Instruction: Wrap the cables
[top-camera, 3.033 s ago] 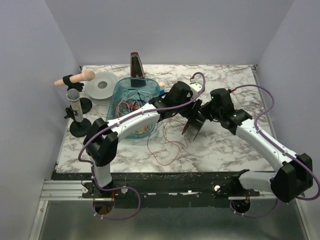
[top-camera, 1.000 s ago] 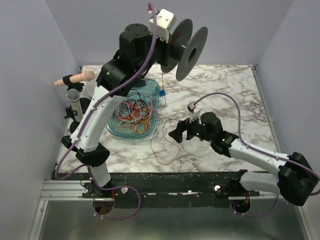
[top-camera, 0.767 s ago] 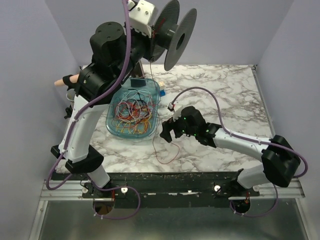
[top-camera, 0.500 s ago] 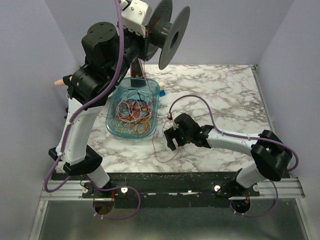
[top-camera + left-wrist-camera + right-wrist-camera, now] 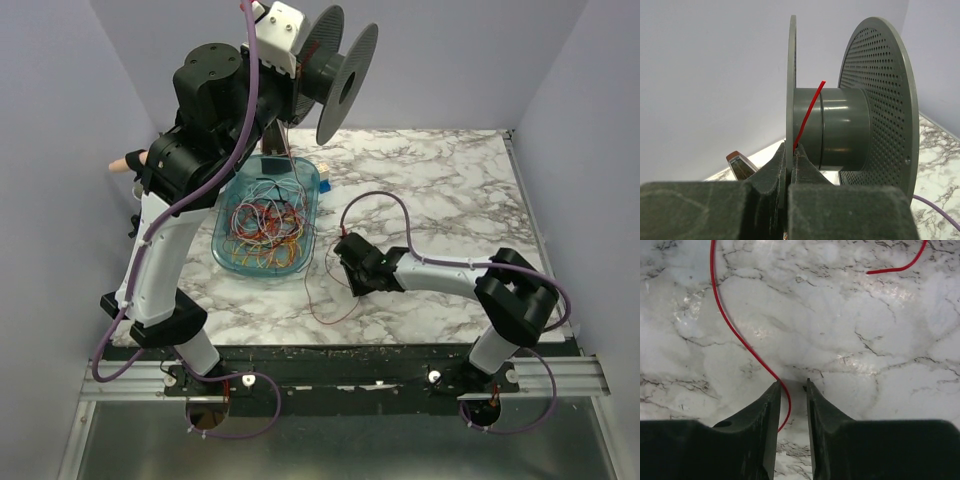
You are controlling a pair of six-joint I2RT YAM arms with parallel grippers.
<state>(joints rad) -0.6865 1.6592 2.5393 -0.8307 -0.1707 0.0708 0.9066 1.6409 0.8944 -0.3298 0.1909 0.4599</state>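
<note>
The left claw [image 5: 790, 152] is clenched on the rim of the spool [image 5: 840, 127], held high, pinning the end of the red cable [image 5: 810, 107], presumably to anchor the first turn; the right claw [image 5: 792, 390], low at the table [image 5: 880, 340], stands slightly parted astride that cable, likely to guide it; other cables [image 5: 265, 225] fill the tub [image 5: 225, 252]; no readable writing.

The marbled desk [image 5: 450, 180] is carrying a clear blue tray [image 5: 262, 272] left of centre, nearer the left edge. A loose red cable [image 5: 755, 354] is lying curled on the bare marble, just beside the tray, toward the near edge.
</note>
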